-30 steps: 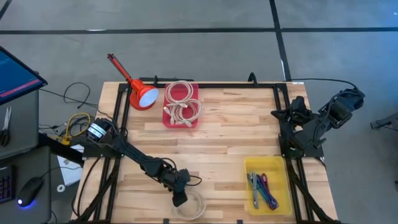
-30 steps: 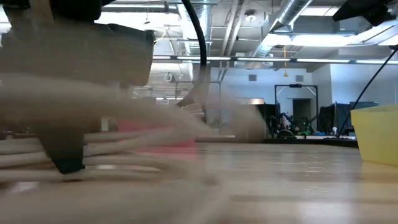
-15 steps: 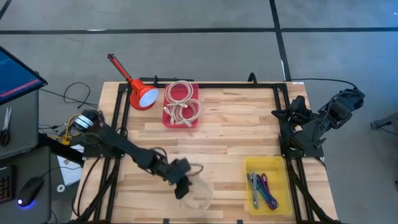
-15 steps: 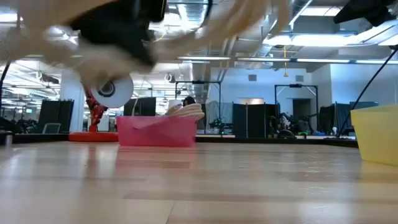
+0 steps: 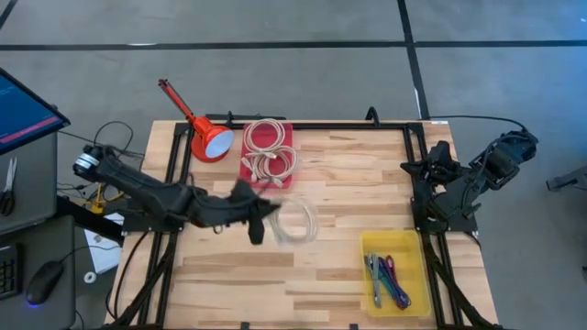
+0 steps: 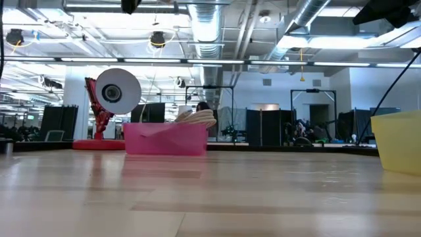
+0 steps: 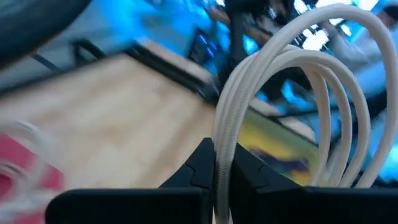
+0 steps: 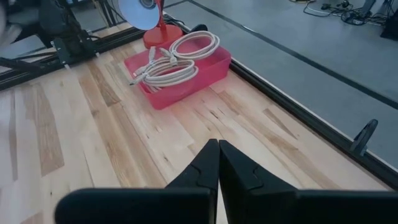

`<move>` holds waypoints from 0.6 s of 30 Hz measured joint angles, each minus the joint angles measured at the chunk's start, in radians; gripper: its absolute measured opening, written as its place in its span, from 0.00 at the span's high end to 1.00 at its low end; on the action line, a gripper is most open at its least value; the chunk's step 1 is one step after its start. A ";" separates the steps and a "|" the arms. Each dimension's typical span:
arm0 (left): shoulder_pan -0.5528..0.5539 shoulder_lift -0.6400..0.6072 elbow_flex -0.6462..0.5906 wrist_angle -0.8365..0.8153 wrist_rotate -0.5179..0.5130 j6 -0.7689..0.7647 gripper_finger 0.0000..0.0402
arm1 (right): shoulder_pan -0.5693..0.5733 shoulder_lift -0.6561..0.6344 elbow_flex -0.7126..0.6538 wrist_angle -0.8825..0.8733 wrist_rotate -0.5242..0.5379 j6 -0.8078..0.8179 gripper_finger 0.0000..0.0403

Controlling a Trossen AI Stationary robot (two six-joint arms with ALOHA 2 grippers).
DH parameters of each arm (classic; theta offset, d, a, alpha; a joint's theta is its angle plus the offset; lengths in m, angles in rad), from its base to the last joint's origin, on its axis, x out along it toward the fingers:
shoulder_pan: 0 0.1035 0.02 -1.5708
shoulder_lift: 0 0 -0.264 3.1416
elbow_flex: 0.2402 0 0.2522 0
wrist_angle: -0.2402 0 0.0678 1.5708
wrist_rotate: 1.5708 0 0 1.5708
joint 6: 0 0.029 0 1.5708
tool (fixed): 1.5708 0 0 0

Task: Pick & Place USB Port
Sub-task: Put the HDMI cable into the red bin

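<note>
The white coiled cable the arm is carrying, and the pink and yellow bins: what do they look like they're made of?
The white cable, pinched in the left gripper, looks rubbery or plastic-coated: smooth, matte, bending in soft loops. The pink bin and yellow bin look like moulded plastic: uniform bright colour, thin walls, the yellow slightly translucent. The table looks like varnished wood planks.

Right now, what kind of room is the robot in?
Probably a robotics lab or workshop. Bare pipes and ducts run along the ceiling, the wooden table sits in a black metal frame, and a computer screen and mouse stand beside it.
</note>
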 joint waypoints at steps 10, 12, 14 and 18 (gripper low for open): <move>0.118 -0.070 0.000 0.002 -0.278 0.160 0.96 | 0.000 0.000 0.000 0.000 0.001 0.000 1.00; 0.160 -0.076 0.000 0.002 -0.283 0.162 0.96 | 0.000 0.000 0.000 0.000 0.001 0.000 1.00; 0.203 -0.085 0.009 -0.001 -0.259 0.161 0.96 | 0.000 0.000 0.000 0.000 0.001 0.000 1.00; 0.271 -0.089 0.077 -0.031 -0.188 0.231 0.96 | 0.000 0.000 0.000 0.000 0.001 -0.001 1.00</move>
